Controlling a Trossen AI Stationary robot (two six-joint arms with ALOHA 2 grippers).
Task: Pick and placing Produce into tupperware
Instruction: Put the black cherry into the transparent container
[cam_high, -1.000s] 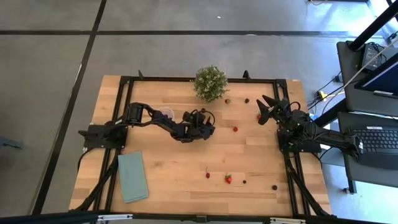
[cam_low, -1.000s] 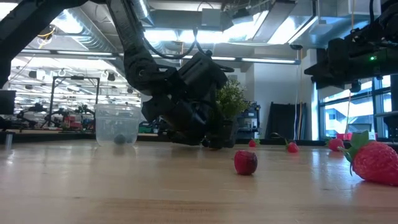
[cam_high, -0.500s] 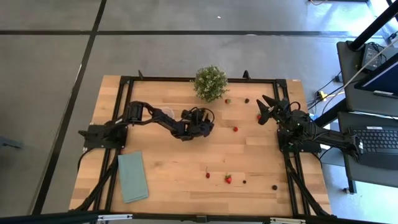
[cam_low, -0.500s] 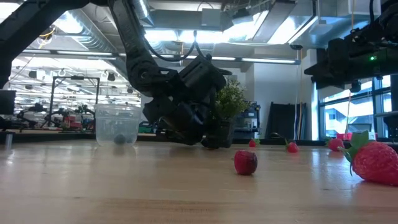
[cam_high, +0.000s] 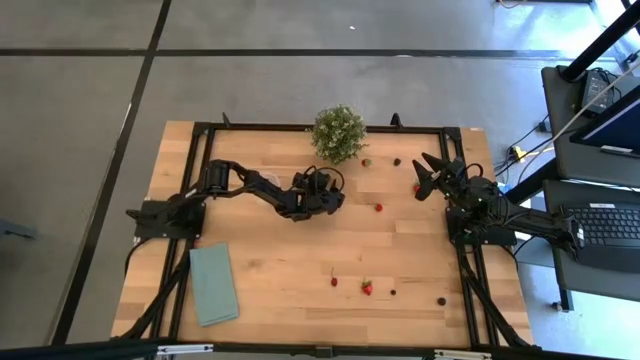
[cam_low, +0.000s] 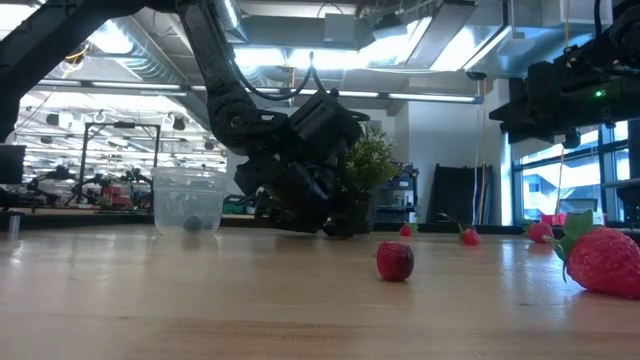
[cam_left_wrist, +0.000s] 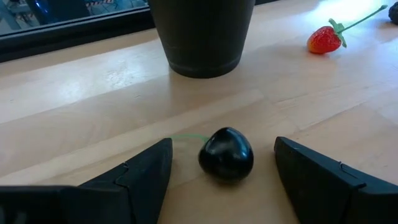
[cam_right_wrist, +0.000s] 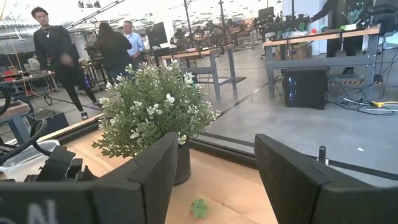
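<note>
From above we can see only part of the tupperware: the left arm covers the rest. The left gripper fingers run off the wrist picture's edge, as does the dark pot. The scattered produce is too small from above to tell by kind.

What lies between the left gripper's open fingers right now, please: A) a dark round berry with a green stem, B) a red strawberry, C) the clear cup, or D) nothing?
A: in the left wrist view, the dark berry sits on the wood between the left gripper's open fingers, ungrasped.
</note>
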